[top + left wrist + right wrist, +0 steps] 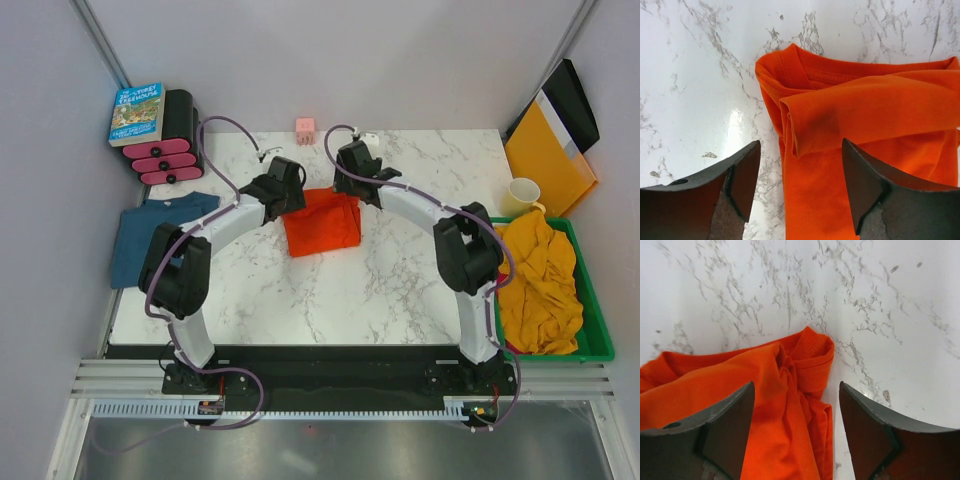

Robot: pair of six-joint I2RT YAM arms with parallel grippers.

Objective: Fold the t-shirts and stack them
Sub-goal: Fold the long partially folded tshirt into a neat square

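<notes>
the orange-red t-shirt (322, 228) lies near the middle of the white marble table (300, 300), a bit toward the far side. it is folded into a small, bumpy block. the left gripper (801, 145) hangs over the shirt's far left corner. its two dark fingers (740, 175) are wide apart and hold nothing. in the left wrist view a fold of orange cloth and the neck band show in the gap between them, with bare table on the left. the right gripper (796, 385) hangs over the shirt's far right corner. its fingers (865, 425) are wide apart too and hold nothing. orange cloth shows in that gap, and bare table is on the right. i cannot tell if any fingertip touches the cloth. a dark blue t-shirt (150, 238) lies flat at the left edge of the table, well apart from the orange one. a yellow t-shirt heap (540, 275) sits crumpled in a green bin (598, 330) at the right side of the table. a pale mug (522, 195) stands just beside the bin's far end. a yellow-orange folder (548, 160) leans in the far right corner. a book (137, 112) rests on a black and pink thing in the far left corner, and a small pink block (305, 126) sits at the far edge.
</notes>
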